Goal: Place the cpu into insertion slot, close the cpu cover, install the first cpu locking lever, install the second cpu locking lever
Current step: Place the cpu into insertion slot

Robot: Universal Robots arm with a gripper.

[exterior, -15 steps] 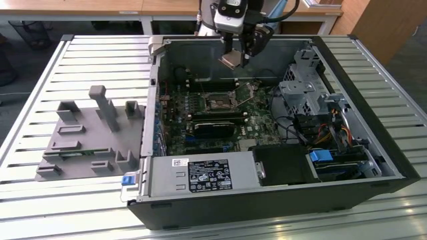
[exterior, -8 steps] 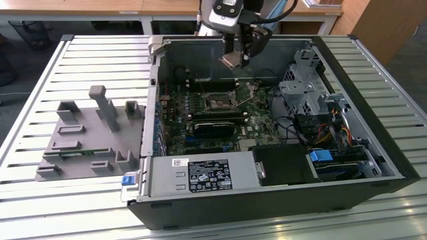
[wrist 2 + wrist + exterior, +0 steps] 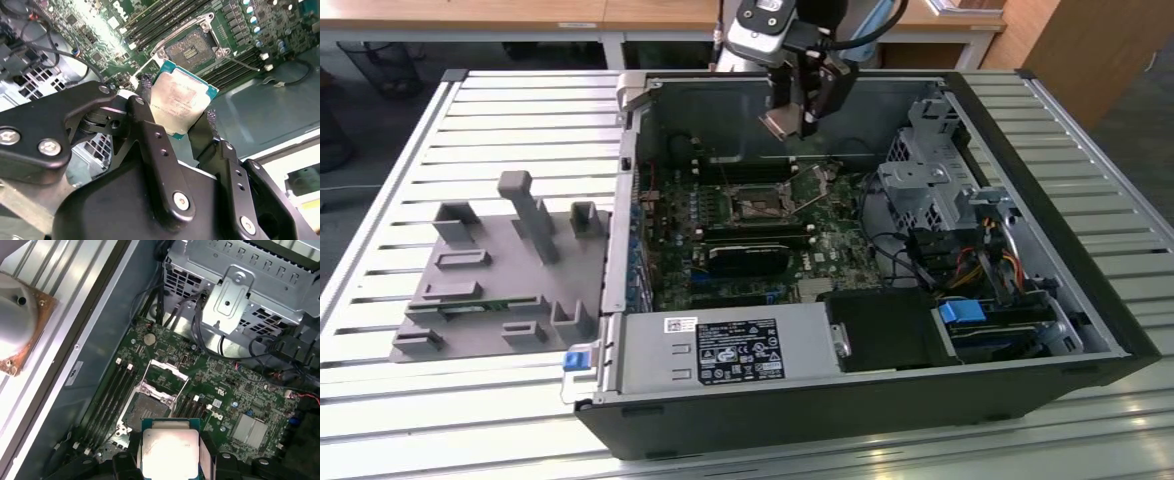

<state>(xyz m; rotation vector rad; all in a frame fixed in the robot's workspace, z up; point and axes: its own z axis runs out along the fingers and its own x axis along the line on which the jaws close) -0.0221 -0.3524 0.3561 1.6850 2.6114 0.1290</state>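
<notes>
The black gripper pinches the flat, silvery-beige square cpu, clear of the dark, metal-rimmed insertion slot. Its links hide the chip's lower edge.

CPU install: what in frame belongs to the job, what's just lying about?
Job: cpu, clamped in the gripper; insertion slot, empty; cpu cover, swung open.
Lying about: grey fixture tray outside the case; power supply; drive cage; memory slots; coin cell.
</notes>
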